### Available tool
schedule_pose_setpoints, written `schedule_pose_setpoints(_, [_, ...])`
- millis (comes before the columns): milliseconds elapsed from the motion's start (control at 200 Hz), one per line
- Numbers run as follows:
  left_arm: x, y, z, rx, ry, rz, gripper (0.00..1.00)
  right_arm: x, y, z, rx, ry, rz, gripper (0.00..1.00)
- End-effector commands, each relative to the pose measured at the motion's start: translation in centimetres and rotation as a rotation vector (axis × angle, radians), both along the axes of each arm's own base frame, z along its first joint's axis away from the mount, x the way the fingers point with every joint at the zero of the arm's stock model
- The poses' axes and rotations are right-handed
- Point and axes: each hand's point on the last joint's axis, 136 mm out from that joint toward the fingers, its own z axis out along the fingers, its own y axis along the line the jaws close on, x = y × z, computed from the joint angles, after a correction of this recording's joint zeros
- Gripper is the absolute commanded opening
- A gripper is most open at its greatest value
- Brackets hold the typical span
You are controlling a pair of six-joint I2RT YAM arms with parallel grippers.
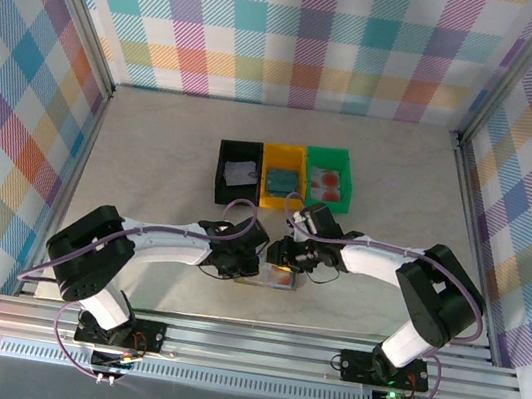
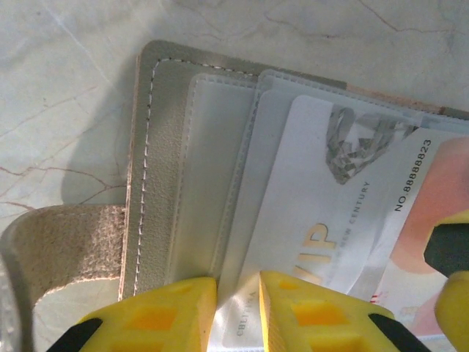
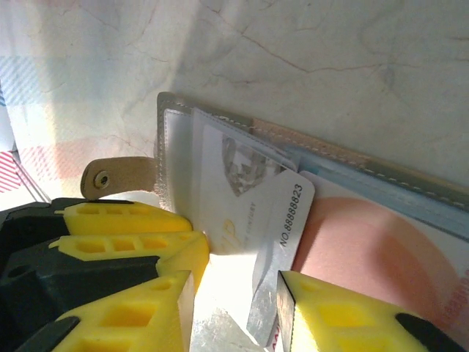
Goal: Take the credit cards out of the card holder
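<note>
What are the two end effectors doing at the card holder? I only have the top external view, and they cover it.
Observer: The card holder lies open on the table, and a white card sticks partway out of it.
Operator: And the left side?
Observer: The left end effector has its fingers close together astride the edge of a clear pocket. I cannot confirm a pinch.
Operator: And the right?
Observer: The right end effector is open. The white card's corner lies between its fingers, with a pink card under it.
</note>
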Motion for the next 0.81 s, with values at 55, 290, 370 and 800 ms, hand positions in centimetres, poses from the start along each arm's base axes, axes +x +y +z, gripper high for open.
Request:
schedule_pose_setpoints(55, [-2.4,1.1,-4.7,0.062,0.095,-0.013,0.24,0.4,-0.7,-0.3,-0.025,0.005,-0.034,0.35])
schedule_pose_setpoints(290, [-3.0,0.8,-6.0,0.06,0.12,-0.015,0.23,0.7,-0.6,-0.9,-0.035,0.021,-0.055,0.34])
schedule_pose_setpoints(370, [-3.3,0.5,-6.5,0.058,0.131,-0.019,0.23,0.9,-0.6,-1.1,-0.044,0.026,-0.06,0.34])
schedule_pose_setpoints(800, [-4.0,0.0,-8.0,0.051,0.155,-0.027,0.22,1.5,-1.0,-2.7,-0.125,0.026,-0.104,0.33])
